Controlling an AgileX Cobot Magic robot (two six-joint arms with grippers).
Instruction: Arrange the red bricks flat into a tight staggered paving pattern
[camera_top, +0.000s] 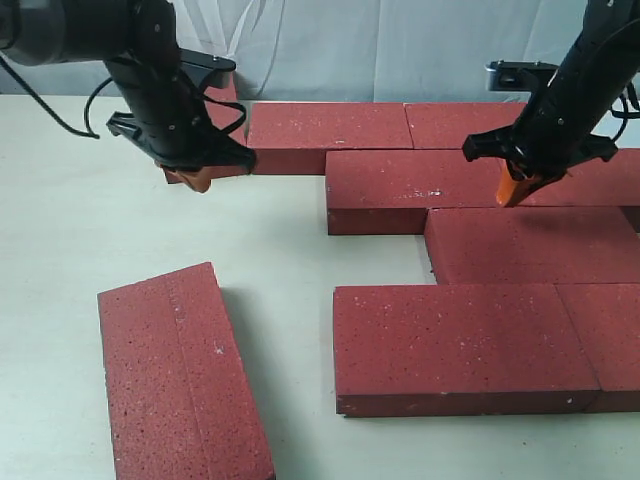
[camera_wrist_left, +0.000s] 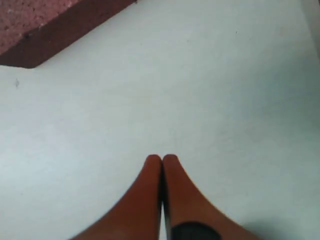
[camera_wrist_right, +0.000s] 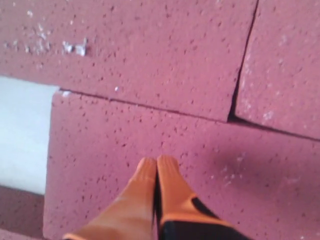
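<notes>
Clenched and empty, the right gripper (camera_top: 513, 190) hung at the upper right of the exterior view, its orange fingertips (camera_wrist_right: 169, 167) pressed together over a brick in the second row (camera_top: 420, 180). Whether the tips touched that brick's surface could not be told. The left gripper (camera_top: 196, 180) was likewise closed on nothing. Its orange fingers (camera_wrist_left: 150, 170) met above bare table, at the upper left of the exterior view, just beside the left end of the back-row brick (camera_top: 330, 128).

Most of the red bricks (camera_top: 530, 245) lay flat across the right half of the exterior view, in four rows set edge to edge with their joints offset from one row to the next. The front-row brick (camera_top: 460, 345) reached farthest left among the nearer rows. One loose brick (camera_top: 180, 380) lay flat and skewed at the lower left, well apart from the paved group.

All of them rested on a pale table (camera_top: 70, 240). A whitish curtain (camera_top: 400, 40) hung along the top of the frame behind it.
</notes>
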